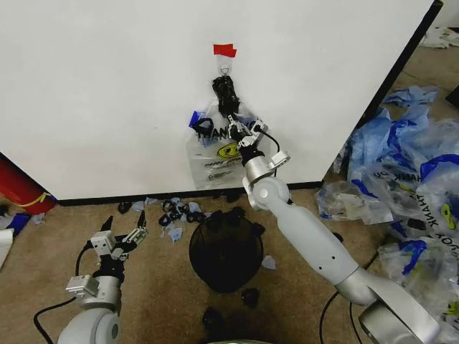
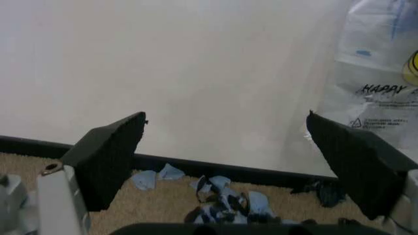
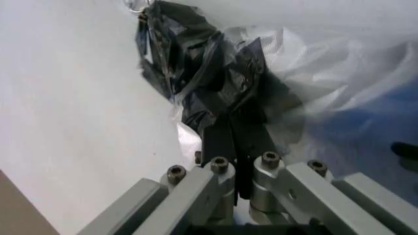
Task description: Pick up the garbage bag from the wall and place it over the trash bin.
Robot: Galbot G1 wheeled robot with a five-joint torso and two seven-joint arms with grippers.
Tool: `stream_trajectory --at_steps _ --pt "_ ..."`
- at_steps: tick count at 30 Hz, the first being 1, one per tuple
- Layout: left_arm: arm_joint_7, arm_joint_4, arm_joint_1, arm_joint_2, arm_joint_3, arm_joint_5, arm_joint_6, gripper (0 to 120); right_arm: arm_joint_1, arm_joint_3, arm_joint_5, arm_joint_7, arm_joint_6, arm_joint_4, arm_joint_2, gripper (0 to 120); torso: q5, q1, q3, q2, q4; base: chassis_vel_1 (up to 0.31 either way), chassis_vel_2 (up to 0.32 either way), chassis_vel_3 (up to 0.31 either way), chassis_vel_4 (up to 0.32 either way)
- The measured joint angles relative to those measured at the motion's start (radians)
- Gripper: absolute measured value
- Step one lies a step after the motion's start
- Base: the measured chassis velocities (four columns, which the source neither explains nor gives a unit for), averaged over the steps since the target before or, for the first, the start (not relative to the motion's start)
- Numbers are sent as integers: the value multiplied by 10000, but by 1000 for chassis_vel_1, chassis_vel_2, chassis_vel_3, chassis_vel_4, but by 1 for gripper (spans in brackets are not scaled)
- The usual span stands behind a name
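Head view: the garbage bag hangs upper centre on the wall, from a hook below red tape. The right gripper reaches up from lower right and pinches the bag's gathered top. The trash bin stands on the carpet directly below. The left gripper waits lower left, fingers spread, holding nothing.

Left wrist view: dark fingers wide apart, facing the wall; the bag's printed corner sits upper right.

Right wrist view: fingers pressed together on bunched dark plastic beneath the hook. Advice: lift the loop clear of the hook before pulling away, lest the thin film tear.
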Motion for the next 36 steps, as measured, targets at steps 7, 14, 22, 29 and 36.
stream_trajectory --at_steps 7,14,22,29,36 --pt "3 89 -148 -7 49 7 -2 97 -406 10 17 21 -3 546 -457 0 1 0 0 0 -1 0 0 0 0" --pt "5 191 -236 -7 103 42 -3 97 -842 0 14 34 12 1115 -904 0 1 0 0 0 -1 0 0 0 0" --pt "16 322 -372 -24 177 79 -30 97 -1305 -185 -95 -24 91 1791 -1399 0 -1 0 0 0 0 0 0 0 0" --pt "27 439 -451 -20 201 110 -93 97 -1725 -337 -309 -181 205 2284 -1785 0 0 0 0 0 -1 0 0 0 0" --pt "33 523 -532 -34 219 126 -130 97 -2085 -424 -473 -231 317 2706 -2045 0 0 0 0 0 0 0 0 0 0"
